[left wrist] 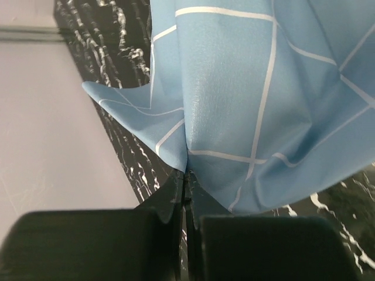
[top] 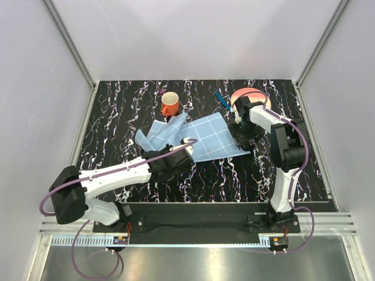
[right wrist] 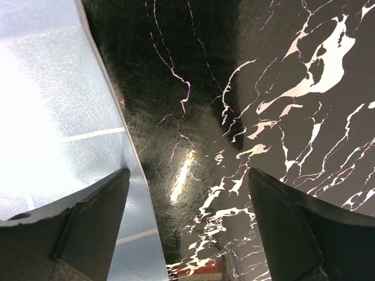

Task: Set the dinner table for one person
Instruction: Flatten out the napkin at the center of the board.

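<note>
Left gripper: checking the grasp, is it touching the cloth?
Touching. Left wrist view shows the left gripper shut, pinching a fold of the cloth.

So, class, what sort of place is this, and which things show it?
Probably a robot test cell: plain white walls on aluminium posts enclose the dinner table, and the left arm and right arm are bolted at its near edge.

- Top camera sits high above and behind the arm bases, looking steeply down, far enough back to take in the whole table (top: 117, 117).
- Left wrist camera looks out along the left hand (left wrist: 184, 190), right up against the blue checked mat (left wrist: 246, 105).
- Right wrist camera looks down past the right hand (right wrist: 187, 199), close over the table, with the mat's edge at frame left.
- All three views share mat and table.
</note>
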`<state>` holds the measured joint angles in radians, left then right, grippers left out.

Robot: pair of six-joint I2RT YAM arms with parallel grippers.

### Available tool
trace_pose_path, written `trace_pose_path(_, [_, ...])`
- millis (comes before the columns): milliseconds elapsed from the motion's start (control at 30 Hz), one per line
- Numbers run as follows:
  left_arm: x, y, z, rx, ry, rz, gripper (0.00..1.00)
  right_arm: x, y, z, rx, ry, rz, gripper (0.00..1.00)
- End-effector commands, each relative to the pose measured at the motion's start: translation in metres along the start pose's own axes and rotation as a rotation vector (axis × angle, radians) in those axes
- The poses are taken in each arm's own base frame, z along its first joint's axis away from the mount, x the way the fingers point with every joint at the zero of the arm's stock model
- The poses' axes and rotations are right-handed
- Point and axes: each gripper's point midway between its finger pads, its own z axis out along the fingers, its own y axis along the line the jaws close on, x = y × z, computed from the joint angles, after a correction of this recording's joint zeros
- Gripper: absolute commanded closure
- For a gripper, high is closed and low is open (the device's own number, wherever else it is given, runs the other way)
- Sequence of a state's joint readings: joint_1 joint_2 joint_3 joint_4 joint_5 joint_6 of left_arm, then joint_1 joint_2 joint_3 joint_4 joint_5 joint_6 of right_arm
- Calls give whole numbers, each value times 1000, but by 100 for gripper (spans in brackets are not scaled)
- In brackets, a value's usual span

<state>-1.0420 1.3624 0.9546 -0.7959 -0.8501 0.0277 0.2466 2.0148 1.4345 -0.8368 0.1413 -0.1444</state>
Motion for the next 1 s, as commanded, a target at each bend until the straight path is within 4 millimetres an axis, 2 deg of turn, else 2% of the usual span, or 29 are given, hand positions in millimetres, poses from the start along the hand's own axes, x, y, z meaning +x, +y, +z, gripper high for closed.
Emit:
trace_pose_path(0, [7, -6, -10, 123, -12, 128, 100, 11, 6, 18, 14, 61, -31, 9])
trace_pose_path(100, [5, -8, -12, 151, -28, 166, 98, 10, 5, 17, 16, 59, -30, 9])
trace_pose_path(133, [4, -9, -12, 166, -33, 186, 91, 10, 5, 17, 17, 60, -31, 9])
trace_pose_path(200, [5, -12, -13, 197, -42, 253, 85, 9, 5, 17, 19, 56, -33, 9])
trace_pose_path(433, [5, -22, -10, 249, -36, 320, 81, 6, 5, 16, 18, 50, -35, 9])
trace_pose_path(533, [5, -25, -10, 273, -41, 349, 66, 5, 4, 15, 22, 45, -39, 9])
trace_pose_path(567, [4, -25, -10, 280, -46, 354, 59, 4, 3, 14, 23, 42, -37, 9])
trace_pose_path(600, [3, -22, -11, 285, -58, 370, 44, 4, 3, 14, 23, 42, -39, 8])
trace_pose_path(700, [0, -10, -13, 286, -78, 370, 26, 5, 3, 14, 24, 44, -42, 8])
trace_pose_path(800, [0, -8, -20, 321, -111, 375, 21, 5, 4, 15, 19, 43, -42, 8])
trace_pose_path(967, [-5, 6, -25, 281, -156, 424, 22, 4, 4, 14, 17, 42, -37, 8])
